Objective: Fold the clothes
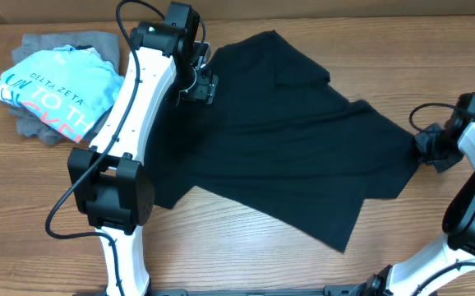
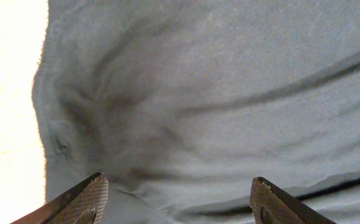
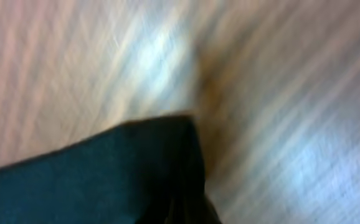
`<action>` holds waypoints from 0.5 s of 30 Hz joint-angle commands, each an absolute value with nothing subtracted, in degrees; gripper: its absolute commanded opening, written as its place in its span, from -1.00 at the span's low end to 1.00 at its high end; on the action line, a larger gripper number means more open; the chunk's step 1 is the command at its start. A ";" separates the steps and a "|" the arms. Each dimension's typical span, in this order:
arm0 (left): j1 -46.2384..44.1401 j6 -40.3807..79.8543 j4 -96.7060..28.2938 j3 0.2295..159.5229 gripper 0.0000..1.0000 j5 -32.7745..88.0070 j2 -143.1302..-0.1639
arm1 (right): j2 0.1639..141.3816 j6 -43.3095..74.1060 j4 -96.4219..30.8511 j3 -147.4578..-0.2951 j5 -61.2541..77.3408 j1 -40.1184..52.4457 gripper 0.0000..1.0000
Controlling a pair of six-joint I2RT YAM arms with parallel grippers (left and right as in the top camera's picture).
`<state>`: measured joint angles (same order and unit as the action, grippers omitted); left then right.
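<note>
1. Nearest, a pointed corner of the black T-shirt lies on the wooden table. The shirt sprawls across the middle of the table, skewed and partly doubled over itself.
2. At the shirt's right edge sits the right gripper, touching or just beside the cloth. Its wrist view is badly blurred and shows only a dark fabric corner against wood, so I cannot tell whether that claw, now shut, is pinched on the fabric.
3. The fabric looks thin, soft and light. It will likely droop and drag rather than hold a crease, and it is not fragile. The best holds are probably hems and corners, pinched through both layers.
4. Further off, at the shirt's far left, the left gripper hangs over the cloth with its fingers spread apart and nothing between them. A stitched hem lies just ahead of them, a sensible place to take hold.
5. Far left, apart from the work, a light blue printed shirt rests on a grey garment.
</note>
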<state>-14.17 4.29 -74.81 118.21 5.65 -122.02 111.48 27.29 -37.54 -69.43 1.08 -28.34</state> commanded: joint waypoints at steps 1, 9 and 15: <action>-14.02 4.27 -74.76 118.21 0.53 5.10 -121.73 | 115.00 28.75 -35.51 -73.12 0.05 -32.16 -0.92; -14.02 4.27 -74.13 118.21 0.65 5.41 -121.73 | 114.98 23.83 -37.17 -92.12 6.79 -39.27 -0.87; -14.02 4.29 -72.49 118.21 0.72 5.39 -121.73 | 113.62 23.81 -46.35 -102.85 16.01 -39.70 0.22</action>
